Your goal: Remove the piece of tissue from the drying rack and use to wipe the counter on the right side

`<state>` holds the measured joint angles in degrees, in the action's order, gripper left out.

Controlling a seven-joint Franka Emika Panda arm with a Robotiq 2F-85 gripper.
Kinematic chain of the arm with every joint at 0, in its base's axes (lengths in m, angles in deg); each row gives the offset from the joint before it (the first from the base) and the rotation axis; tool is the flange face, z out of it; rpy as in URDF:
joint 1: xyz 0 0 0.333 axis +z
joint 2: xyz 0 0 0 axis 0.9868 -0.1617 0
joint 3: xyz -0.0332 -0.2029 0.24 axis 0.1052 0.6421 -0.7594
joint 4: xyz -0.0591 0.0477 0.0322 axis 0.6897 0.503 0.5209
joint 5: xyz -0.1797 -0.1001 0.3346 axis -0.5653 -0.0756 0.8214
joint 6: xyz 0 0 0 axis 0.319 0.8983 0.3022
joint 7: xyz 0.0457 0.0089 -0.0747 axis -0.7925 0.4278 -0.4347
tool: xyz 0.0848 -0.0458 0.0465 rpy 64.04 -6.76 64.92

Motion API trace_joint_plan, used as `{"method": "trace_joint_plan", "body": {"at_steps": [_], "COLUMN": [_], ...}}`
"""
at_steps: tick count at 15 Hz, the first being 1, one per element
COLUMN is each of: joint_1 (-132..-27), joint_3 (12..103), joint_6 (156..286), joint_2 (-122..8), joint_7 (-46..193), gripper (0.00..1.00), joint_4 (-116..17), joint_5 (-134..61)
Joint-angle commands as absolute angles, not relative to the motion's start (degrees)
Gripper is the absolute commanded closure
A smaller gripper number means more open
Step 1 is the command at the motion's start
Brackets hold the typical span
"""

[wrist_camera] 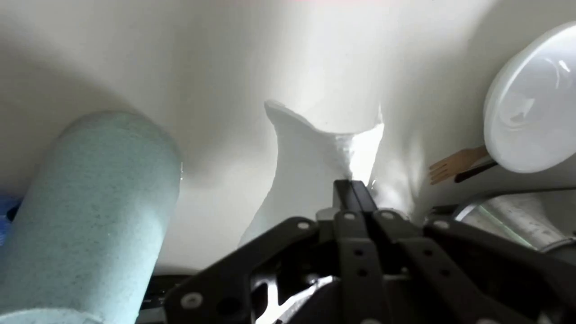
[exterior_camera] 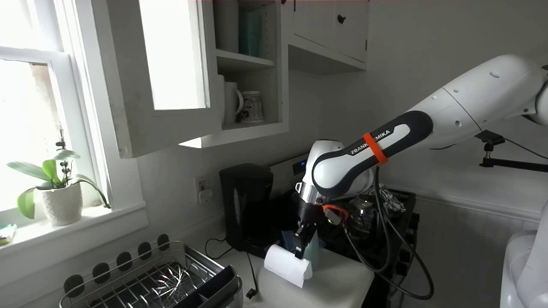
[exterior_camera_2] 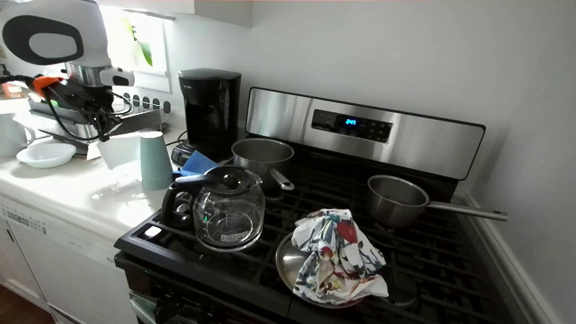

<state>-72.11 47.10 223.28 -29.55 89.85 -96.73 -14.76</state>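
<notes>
My gripper (exterior_camera: 299,253) is shut on the white tissue (exterior_camera: 283,263), which droops from the fingertips over the white counter (exterior_camera: 336,295). In an exterior view the gripper (exterior_camera_2: 105,135) and tissue (exterior_camera_2: 118,152) are left of the pale blue cup (exterior_camera_2: 154,166). I cannot tell whether the tissue's lower edge touches the counter (exterior_camera_2: 76,193). In the wrist view the closed fingertips (wrist_camera: 355,185) pinch the tissue (wrist_camera: 310,166), which spreads out ahead and to the left. The metal drying rack (exterior_camera: 227,285) stands left of the gripper, with silvery utensils in it.
The cup stands close beside the tissue in the wrist view (wrist_camera: 99,202). A white bowl (exterior_camera_2: 47,154) and a wooden fork (wrist_camera: 456,164) lie on the opposite side. The coffee maker (exterior_camera_2: 211,108) is behind. The stove holds a glass carafe (exterior_camera_2: 229,211), pots and a patterned cloth (exterior_camera_2: 335,261).
</notes>
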Motion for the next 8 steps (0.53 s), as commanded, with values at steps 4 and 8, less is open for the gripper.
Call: {"method": "trace_joint_plan", "body": {"at_steps": [4, 8], "joint_1": [-71.3, -70.7], "joint_3": [46.4, 45.8], "joint_6": [226.3, 228.8], "joint_2": [-34.2, -36.2], "joint_7": [90.1, 89.8], "gripper": [0.82, 0.53], "joint_4": [-95.6, -94.9], "joint_5": [-19.1, -17.5]}}
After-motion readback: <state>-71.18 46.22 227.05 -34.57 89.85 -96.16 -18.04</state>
